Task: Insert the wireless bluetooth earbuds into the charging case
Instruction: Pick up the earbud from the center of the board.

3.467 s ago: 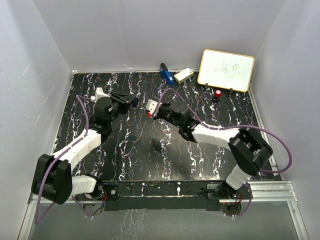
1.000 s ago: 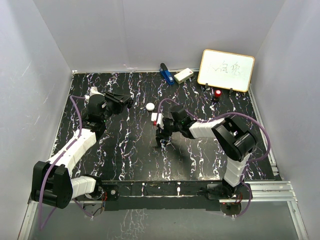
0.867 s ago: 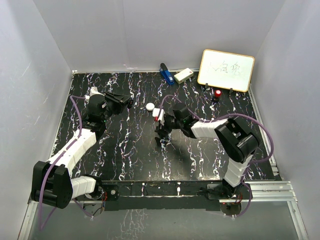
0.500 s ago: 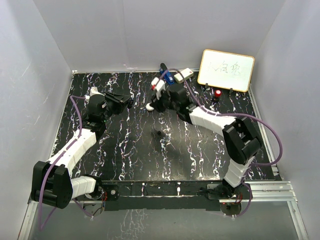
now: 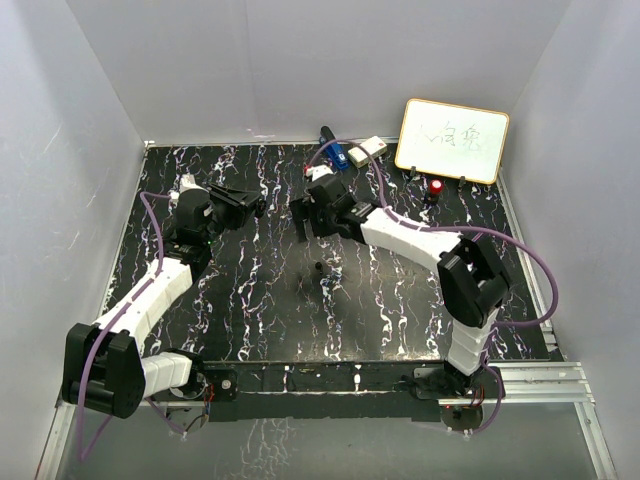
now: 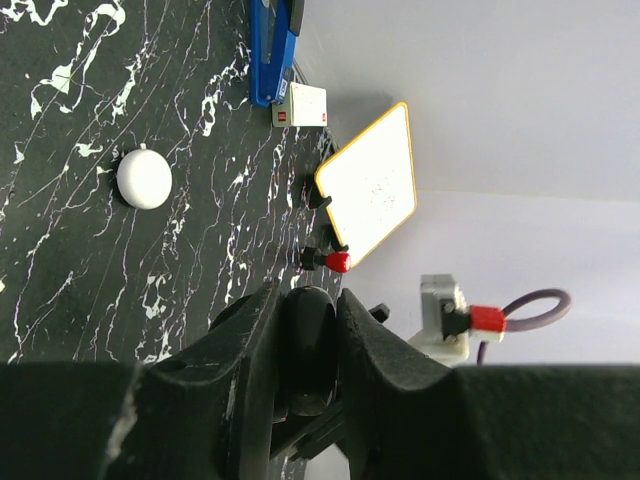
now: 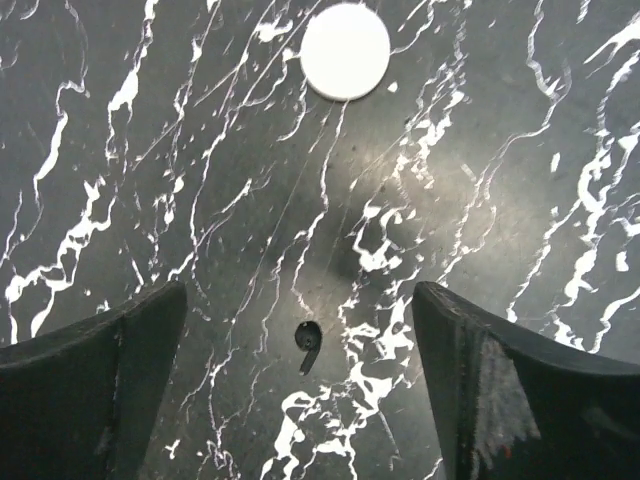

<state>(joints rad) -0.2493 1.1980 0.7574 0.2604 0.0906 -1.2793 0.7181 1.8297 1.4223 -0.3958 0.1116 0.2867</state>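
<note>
Dark earbud (image 7: 308,347) faint on table (image 7: 480,200); charging case (image 7: 345,50) hidden overhead by right gripper (image 7: 298,300).

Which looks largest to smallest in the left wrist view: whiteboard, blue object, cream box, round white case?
1. whiteboard
2. blue object, though cut off by the frame's top edge
3. charging case and cream box: about alike here; the case lies nearer the camera, so I won't rank them.

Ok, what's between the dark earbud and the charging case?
Nothing: the right wrist view shows only bare marbled table between the dark earbud and the charging case.
</note>
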